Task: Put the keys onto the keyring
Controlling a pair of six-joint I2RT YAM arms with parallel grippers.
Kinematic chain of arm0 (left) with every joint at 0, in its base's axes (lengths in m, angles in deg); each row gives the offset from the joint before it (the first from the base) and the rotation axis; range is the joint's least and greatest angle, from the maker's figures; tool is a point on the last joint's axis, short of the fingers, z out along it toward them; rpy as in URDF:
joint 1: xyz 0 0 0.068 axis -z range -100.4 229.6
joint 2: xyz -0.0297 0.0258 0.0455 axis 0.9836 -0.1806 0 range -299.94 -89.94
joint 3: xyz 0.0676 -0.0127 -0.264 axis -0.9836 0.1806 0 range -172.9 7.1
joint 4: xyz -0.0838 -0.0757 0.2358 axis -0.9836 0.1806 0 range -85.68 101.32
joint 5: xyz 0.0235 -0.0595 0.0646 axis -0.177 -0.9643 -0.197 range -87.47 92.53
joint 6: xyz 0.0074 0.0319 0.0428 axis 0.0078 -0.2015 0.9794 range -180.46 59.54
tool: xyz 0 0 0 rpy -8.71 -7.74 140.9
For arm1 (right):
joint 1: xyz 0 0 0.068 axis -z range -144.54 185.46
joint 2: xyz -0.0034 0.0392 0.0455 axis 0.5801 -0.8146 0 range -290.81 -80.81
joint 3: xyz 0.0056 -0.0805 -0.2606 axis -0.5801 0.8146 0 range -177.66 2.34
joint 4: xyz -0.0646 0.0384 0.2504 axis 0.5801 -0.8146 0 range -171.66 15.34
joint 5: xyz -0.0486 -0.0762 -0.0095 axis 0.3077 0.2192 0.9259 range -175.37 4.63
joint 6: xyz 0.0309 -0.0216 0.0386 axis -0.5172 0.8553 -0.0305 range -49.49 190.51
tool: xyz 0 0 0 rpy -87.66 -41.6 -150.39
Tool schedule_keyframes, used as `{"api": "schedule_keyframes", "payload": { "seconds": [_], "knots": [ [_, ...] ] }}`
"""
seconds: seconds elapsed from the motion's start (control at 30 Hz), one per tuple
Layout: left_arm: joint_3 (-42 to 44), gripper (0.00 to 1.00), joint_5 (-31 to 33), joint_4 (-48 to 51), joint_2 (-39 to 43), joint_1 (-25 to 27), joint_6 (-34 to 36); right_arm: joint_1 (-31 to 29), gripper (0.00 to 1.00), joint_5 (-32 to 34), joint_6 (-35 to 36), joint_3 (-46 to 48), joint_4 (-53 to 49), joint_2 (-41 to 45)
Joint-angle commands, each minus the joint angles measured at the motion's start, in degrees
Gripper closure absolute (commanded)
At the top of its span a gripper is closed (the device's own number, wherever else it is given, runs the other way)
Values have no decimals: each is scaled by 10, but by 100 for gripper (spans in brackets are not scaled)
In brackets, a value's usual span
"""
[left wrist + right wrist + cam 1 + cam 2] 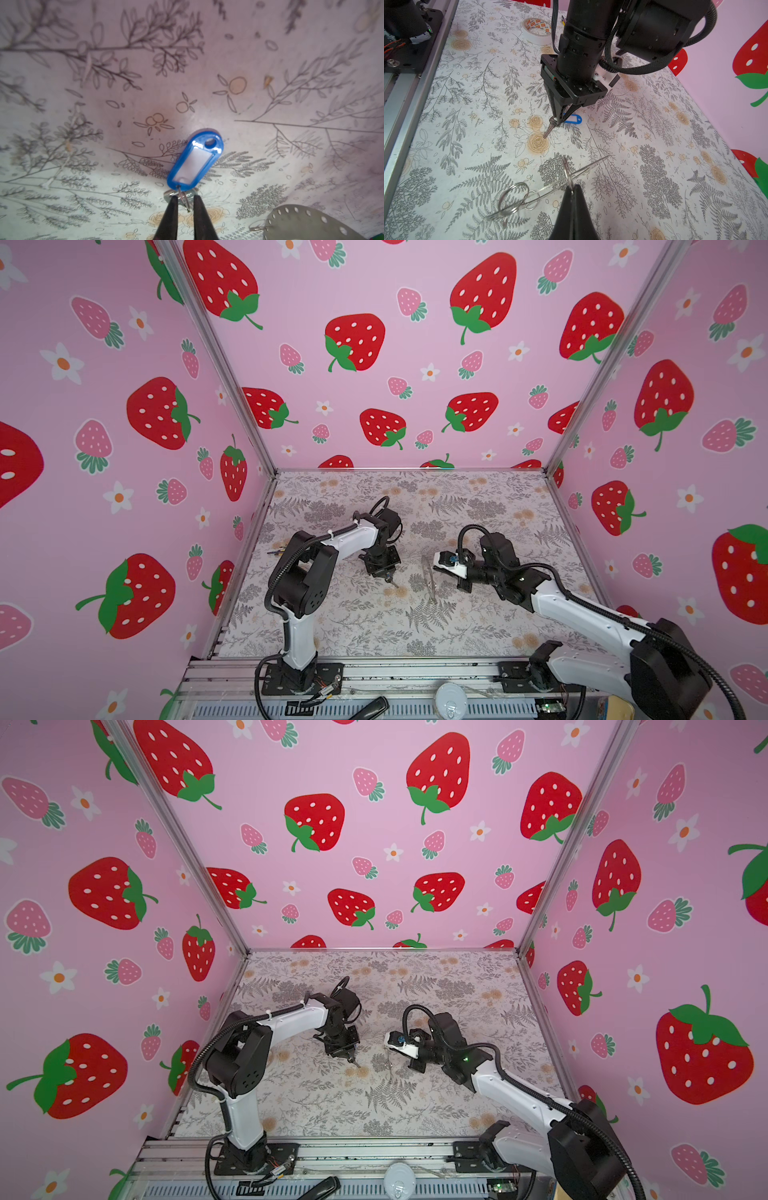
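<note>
Lying flat on the floral-print counter (467, 124): blue key tag (194, 160) with a white label window and an empty hole at its far end. A small wire ring joins it to the key (549, 129).

Key: plain metal, slanted, blade tip touching a printed rose on the counter. It sits near the middle of the counter, left of the keyring in both top views and apart from it.

Left gripper (185, 197): pointing down at the counter, fingers drawn in to a narrow gap and closing at the key's head, with the wire ring between them.

Keyring (307, 222): large flat grey metal band with small holes round it. It is held on edge above the counter, showing as a thin sliver in a top view (428, 578).

Upright split ring (566, 170): threaded on the keyring's band and standing at the right gripper's tips.

Right gripper (572, 190): fingers fully closed, clamped on the lower edge of the upright split ring.

Loose split rings (512, 197): two, hanging at the other end of the band.

Roll of white tape (537, 31): on the counter behind the left arm, well apart from the key.
</note>
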Motion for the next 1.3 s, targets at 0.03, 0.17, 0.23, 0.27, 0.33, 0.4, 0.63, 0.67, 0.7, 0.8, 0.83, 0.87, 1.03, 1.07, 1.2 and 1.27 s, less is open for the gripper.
{"api": "schedule_keyframes", "payload": {
  "seconds": [0.03,0.17,0.23,0.27,0.33,0.4,0.63,0.67,0.7,0.8,0.83,0.87,1.03,1.07,1.2,1.27],
  "knots": [
    [-8,83,-1,15,-11,2,-7,-2,100,-5,8,7,15,-6],
    [-12,86,-1,18,-19,3,-3,-2,100,-7,8,7,15,-9],
    [-14,87,0,21,-21,3,-1,-2,100,-7,9,7,14,-9],
    [-15,87,1,22,-22,3,-1,-2,100,-7,9,7,14,-9],
    [-15,88,2,23,-23,2,2,-2,100,-6,10,7,14,-9],
    [-16,90,3,23,-22,2,3,-2,100,-6,9,7,14,-9],
    [-26,100,8,33,-11,4,25,-2,100,-5,10,6,15,-11],
    [-28,100,7,35,-8,4,33,-2,100,-5,10,6,15,-11],
    [-30,100,6,37,-4,5,44,-2,100,-3,10,6,14,-11],
    [-35,100,-2,37,10,5,91,-2,100,1,10,6,15,-9],
    [-38,100,-7,39,14,6,116,-2,100,3,10,6,14,-9],
    [-40,100,-13,40,18,6,140,-2,100,5,9,5,13,-9],
    [-56,100,17,76,45,15,302,-2,100,18,9,1,5,-5],
    [-62,100,38,89,44,16,332,-2,100,20,9,-1,2,-3],
    [-92,100,83,135,14,20,428,-2,100,22,7,-5,-8,6],
    [-99,100,83,139,2,24,459,-2,100,22,4,-6,-12,11]
  ]
}}
